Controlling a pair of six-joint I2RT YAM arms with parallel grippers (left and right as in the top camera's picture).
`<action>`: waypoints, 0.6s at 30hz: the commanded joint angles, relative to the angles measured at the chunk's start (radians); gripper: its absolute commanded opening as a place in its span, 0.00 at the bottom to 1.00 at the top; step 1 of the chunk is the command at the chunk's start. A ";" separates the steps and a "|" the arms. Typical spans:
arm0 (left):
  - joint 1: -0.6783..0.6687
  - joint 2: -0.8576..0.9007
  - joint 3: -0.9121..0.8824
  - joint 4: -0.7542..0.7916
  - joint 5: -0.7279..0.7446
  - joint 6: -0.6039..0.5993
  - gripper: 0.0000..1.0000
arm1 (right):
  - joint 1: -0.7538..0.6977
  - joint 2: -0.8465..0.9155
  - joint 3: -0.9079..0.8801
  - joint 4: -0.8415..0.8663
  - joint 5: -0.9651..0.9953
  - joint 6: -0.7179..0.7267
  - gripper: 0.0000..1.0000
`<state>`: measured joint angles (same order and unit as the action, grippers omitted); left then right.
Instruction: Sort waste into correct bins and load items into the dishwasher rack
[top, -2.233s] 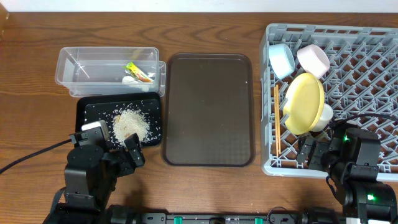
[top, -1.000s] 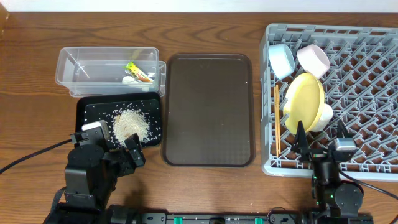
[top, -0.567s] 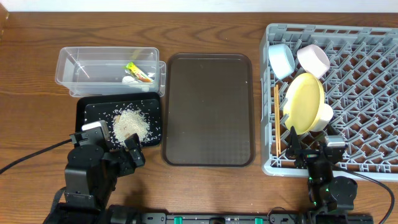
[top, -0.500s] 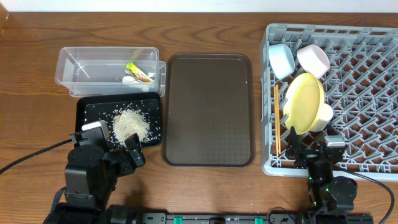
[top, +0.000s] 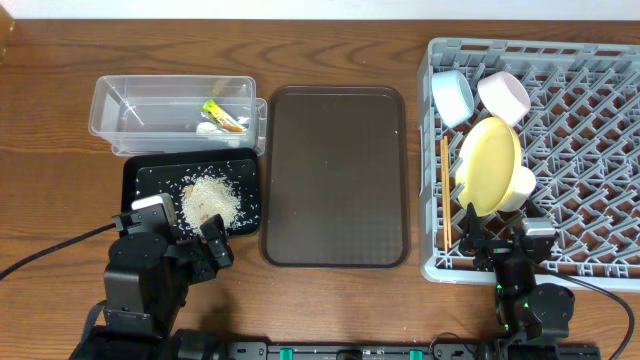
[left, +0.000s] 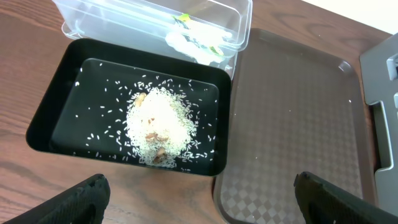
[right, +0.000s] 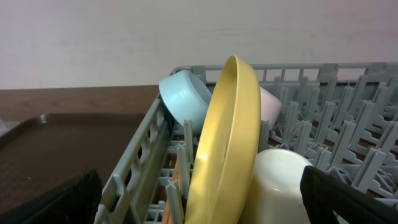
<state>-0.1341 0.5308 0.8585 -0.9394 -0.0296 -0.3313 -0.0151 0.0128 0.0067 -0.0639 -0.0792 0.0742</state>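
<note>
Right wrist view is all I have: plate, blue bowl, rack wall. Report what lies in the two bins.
Observer: The black tray holds a heap of rice, with loose grains scattered around it.
Operator: Now the other bin.
Observer: The clear tub holds the yellow-green wrapper, with a white scrap right beside it.
Operator: Give me the left arm.
Observer: The left arm's fingers are spread open, just short of the black tray's near edge, holding nothing.
</note>
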 joint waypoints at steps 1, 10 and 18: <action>-0.004 -0.003 -0.002 -0.001 -0.007 0.013 0.97 | 0.008 -0.006 -0.001 -0.004 -0.006 -0.009 0.99; -0.004 -0.004 -0.002 -0.001 -0.007 0.013 0.98 | 0.008 -0.006 -0.001 -0.004 -0.006 -0.009 0.99; 0.023 -0.101 -0.107 0.093 -0.034 0.089 0.97 | 0.008 -0.006 -0.001 -0.004 -0.006 -0.009 0.99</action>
<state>-0.1261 0.4854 0.8143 -0.8871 -0.0349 -0.2966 -0.0151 0.0128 0.0067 -0.0639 -0.0792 0.0742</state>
